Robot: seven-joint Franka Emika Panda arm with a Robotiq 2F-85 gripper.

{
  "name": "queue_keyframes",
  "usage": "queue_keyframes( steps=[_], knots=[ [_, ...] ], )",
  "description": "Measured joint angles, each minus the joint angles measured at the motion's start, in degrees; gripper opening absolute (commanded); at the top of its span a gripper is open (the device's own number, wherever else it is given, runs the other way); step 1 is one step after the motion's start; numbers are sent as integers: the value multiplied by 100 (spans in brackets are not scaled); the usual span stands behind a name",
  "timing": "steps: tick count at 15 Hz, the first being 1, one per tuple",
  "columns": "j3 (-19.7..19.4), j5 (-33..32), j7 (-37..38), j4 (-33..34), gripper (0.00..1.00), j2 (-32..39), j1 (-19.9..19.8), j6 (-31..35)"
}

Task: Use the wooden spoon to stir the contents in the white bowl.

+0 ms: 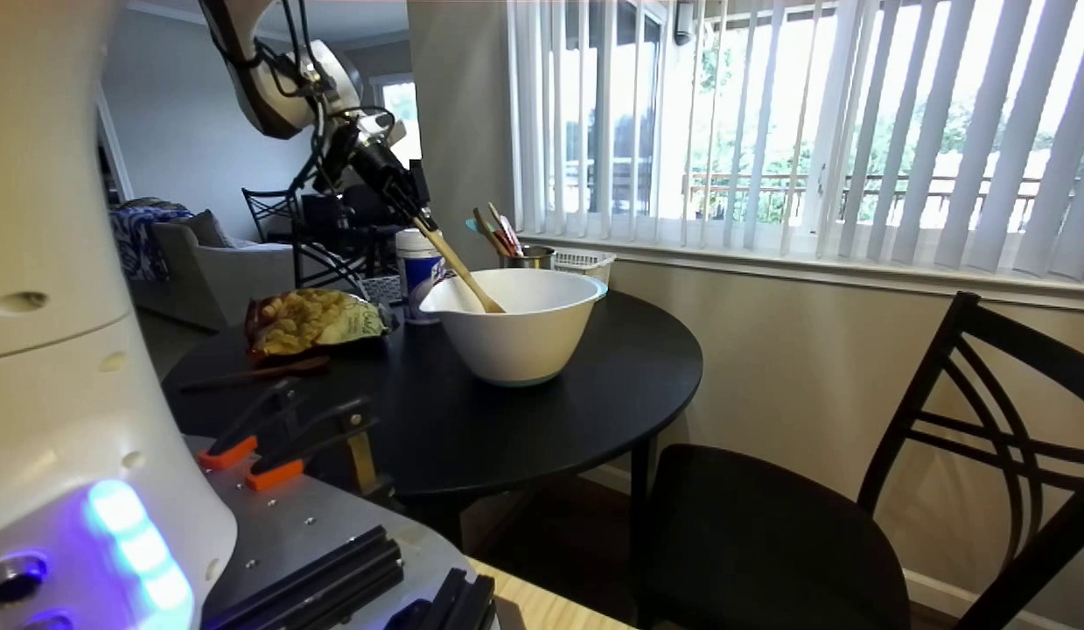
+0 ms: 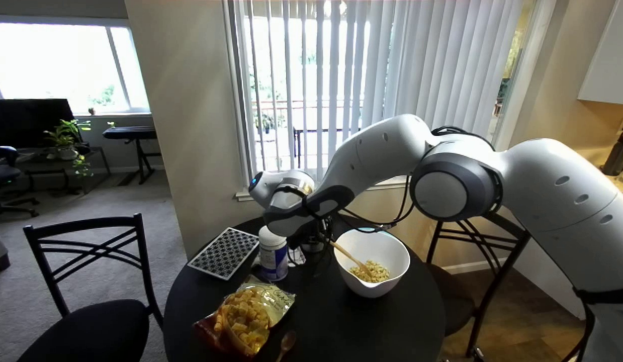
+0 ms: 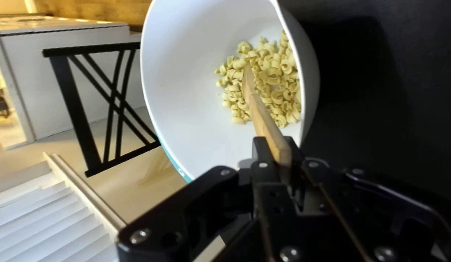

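Observation:
The white bowl (image 1: pixel 524 350) stands upright on the round black table in both exterior views (image 2: pixel 394 246). In the wrist view the white bowl (image 3: pixel 189 91) holds curly yellow pasta (image 3: pixel 272 69), gathered on one side of its bottom. My gripper (image 3: pixel 276 149) is shut on the handle end of the wooden spoon (image 3: pixel 265 116). In an exterior view the gripper (image 1: pixel 425 220) is above and beside the bowl's rim. The spoon (image 1: pixel 461 269) slants down over the rim into the bowl. Its head is down in the pasta (image 2: pixel 376 271) and partly hidden by it.
An open snack bag (image 2: pixel 246 314) and a darker spoon (image 2: pixel 287 343) lie on the table. A white-and-blue canister (image 2: pixel 273 259) stands beside the bowl. A metal utensil holder (image 1: pixel 531 257) and a white basket (image 1: pixel 585 262) are behind it. A black chair (image 1: pixel 769 534) is close by.

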Motion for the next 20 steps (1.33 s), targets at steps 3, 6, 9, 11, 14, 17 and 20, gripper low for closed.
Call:
queue_keyframes(
  steps=[3,6,9,11,14,17,20],
  knots=[
    [147,528,0,-250,3,-353,-306,392],
    [206,913,0,-527,3,-611,-571,651],
    [243,1056,0,-825,3,-840,-806,928],
    [274,1060,0,-1013,3,-993,-946,1111],
    [305,1057,-27,-1223,3,-1187,-1095,1350],
    [331,1057,-48,-1378,3,-1318,-1179,1579],
    [337,1060,-48,-1628,3,-1444,-1281,1932]
  ],
)
